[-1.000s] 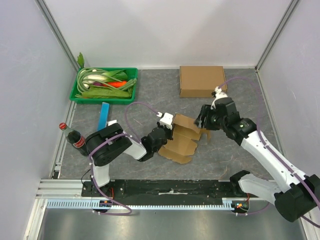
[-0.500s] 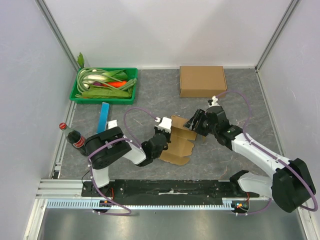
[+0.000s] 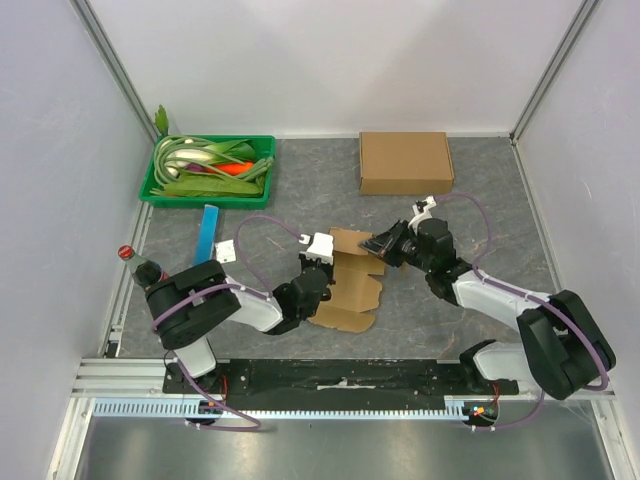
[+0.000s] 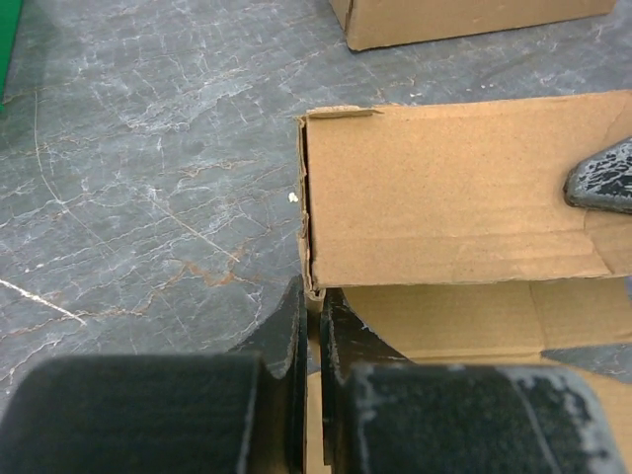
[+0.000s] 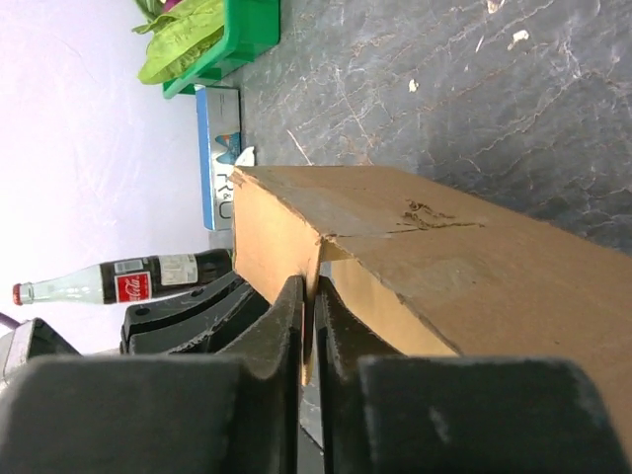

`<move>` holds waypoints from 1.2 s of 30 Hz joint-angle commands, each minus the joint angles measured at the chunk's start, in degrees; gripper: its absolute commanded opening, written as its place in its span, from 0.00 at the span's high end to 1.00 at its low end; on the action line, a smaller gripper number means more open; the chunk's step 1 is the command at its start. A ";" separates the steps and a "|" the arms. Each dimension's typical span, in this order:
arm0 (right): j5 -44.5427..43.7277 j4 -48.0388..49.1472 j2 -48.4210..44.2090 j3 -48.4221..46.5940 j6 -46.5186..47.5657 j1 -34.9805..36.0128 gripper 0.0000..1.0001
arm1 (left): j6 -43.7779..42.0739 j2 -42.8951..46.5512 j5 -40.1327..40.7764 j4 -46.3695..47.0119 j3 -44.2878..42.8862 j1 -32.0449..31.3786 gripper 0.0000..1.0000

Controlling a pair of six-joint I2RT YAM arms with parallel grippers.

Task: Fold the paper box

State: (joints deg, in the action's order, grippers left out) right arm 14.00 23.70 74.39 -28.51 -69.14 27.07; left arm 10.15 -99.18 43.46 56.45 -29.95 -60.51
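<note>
The paper box [image 3: 352, 280] is a brown cardboard blank, partly folded, lying in the middle of the table with its far walls standing up. My left gripper [image 3: 323, 262] is shut on the box's left wall edge; in the left wrist view the cardboard [image 4: 454, 197] sits pinched between the jaws of the gripper [image 4: 314, 301]. My right gripper [image 3: 381, 245] is shut on the right wall. In the right wrist view the thin flap of the box [image 5: 444, 267] is clamped in the gripper [image 5: 309, 296]. One right fingertip [image 4: 602, 183] shows at the box's far side.
A closed cardboard box [image 3: 404, 162] stands at the back. A green tray [image 3: 160, 190] of vegetables is at the back left, with a blue carton [image 3: 209, 233] in front of it and a cola bottle [image 3: 145, 270] near the left arm's base.
My right gripper came down and leftward to the box's right wall and shut on it. My left gripper closed on the left wall, and the box shifted slightly left.
</note>
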 commanded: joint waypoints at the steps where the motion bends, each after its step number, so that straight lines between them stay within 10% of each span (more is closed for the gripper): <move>1: 3.49 -3.86 -1.87 -3.90 8.29 -2.28 0.38 | 6.10 3.72 5.31 -7.65 -1.59 -0.57 0.98; 6: -4.15 -33.34 -13.89 -8.84 25.28 -1.06 0.16 | 7.86 4.60 8.21 -11.53 -2.30 -0.66 0.98; 14: -24.61 -38.46 -5.69 -14.09 28.36 14.57 0.47 | 9.18 5.66 9.09 -14.43 -3.00 -0.66 0.98; 25: -35.09 -40.14 6.91 -16.40 25.02 15.38 0.86 | 10.77 4.78 9.45 -14.35 -2.39 -0.75 0.98; 36: -36.24 -29.61 13.50 -14.12 25.46 15.38 0.94 | 12.26 6.01 9.19 -13.55 -0.89 -0.75 0.98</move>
State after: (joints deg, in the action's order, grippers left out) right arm -19.75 -13.28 87.92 -43.40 -43.68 42.33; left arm 19.00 -95.20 49.67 40.80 -31.42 -60.88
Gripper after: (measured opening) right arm 0.076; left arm 0.050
